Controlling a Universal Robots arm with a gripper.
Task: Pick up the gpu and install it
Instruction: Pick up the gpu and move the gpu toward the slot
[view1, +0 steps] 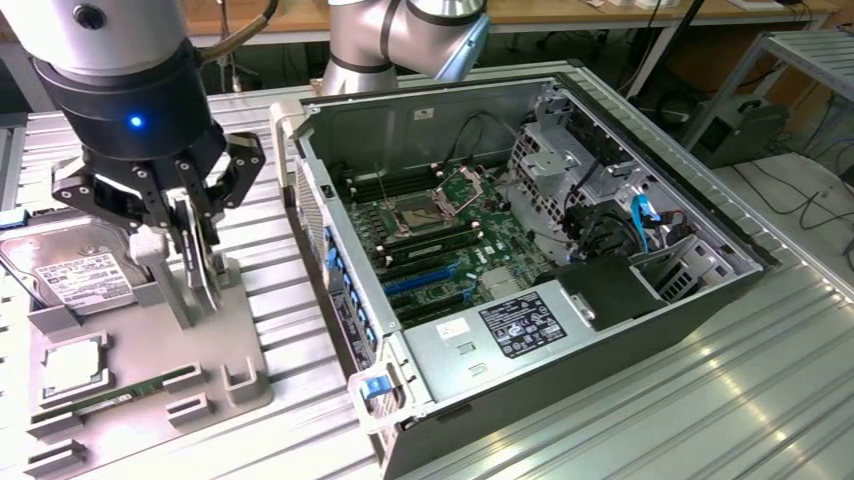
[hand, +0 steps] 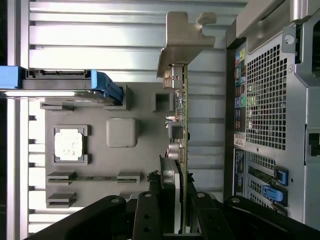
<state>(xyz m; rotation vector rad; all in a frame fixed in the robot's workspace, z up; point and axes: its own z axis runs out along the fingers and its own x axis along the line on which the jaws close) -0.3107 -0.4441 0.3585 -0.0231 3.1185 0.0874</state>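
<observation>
The gpu is a thin green card standing upright on its edge over the grey holder tray. In the wrist view I see the gpu edge-on, its pale metal bracket reaching past the tray's rim. My gripper is shut on the card's upper edge, with one finger on each face. In the wrist view the gripper clamps the board between dark fingers. I cannot tell whether the card's lower edge still touches the holder.
On the tray lie a silver hard drive, a CPU and a narrow memory stick. The open computer case lies to the exterior view's right, with blue expansion slots on its motherboard. The case's perforated rear wall is close beside the card.
</observation>
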